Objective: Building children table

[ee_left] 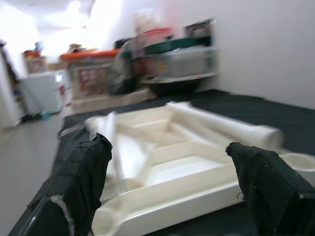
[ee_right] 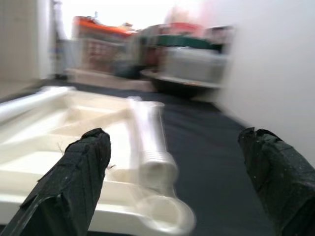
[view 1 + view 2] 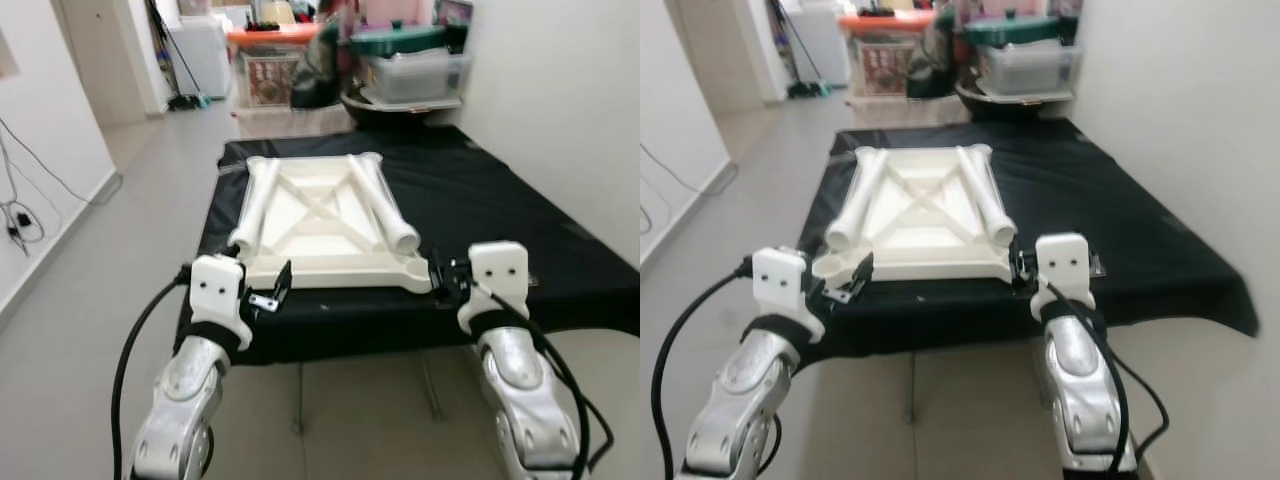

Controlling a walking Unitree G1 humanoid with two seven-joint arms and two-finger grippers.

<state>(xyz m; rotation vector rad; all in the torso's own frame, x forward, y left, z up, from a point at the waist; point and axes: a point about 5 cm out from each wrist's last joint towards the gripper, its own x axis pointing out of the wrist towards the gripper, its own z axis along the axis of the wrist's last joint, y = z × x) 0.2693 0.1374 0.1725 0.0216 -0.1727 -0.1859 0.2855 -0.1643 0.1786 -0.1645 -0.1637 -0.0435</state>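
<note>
White tabletop (image 3: 315,225) lying upside down on a black-covered table (image 3: 500,220), toward its near edge and left side, cross ribs facing up. Two white legs (image 3: 252,205) (image 3: 385,207) resting along the tabletop's left and right sides, open ends toward the near edge, each just behind a near corner socket. Left hand (image 3: 268,290) at the near left corner of the tabletop, fingers (image 1: 81,182) spread wide, gripping nothing, with the corner socket between them in the left wrist view. Right hand (image 3: 445,278) at the near right corner, fingers (image 2: 74,184) likewise wide apart and empty, the right leg's open end and the corner socket between them in the right wrist view. Contact with the tabletop impossible to judge for either hand. Beyond the table's far edge, stacked storage boxes (image 3: 410,62) against the wall; grey floor (image 3: 110,290) to the left, cables (image 3: 25,215) trailing along the white wall
</note>
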